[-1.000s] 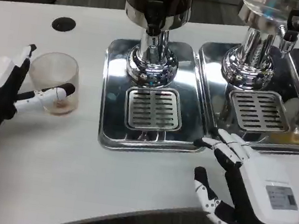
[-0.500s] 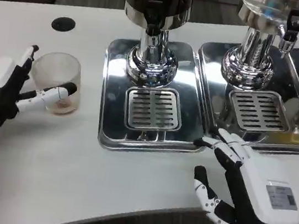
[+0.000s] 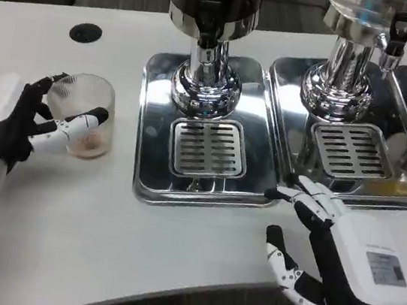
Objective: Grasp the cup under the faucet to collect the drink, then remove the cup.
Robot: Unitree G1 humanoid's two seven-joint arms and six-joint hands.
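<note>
While half second ago fingers flanked cup (image 3: 81,115) loosely, left hand (image 3: 22,123) now wraps it, thumb across front: grasp still closing. Cup stands on worktop (image 3: 102,229), left of dark dispenser's tray (image 3: 155,115), not yet under faucet (image 3: 209,18). Right hand (image 3: 341,255) rests released near tray's front corner.

The white table (image 3: 104,214) lies bare between the cup (image 3: 81,114) and the silver tray (image 3: 142,182). On that tray, the shiny dispenser stand (image 3: 205,84) blocks the back, above the grate (image 3: 209,148).
</note>
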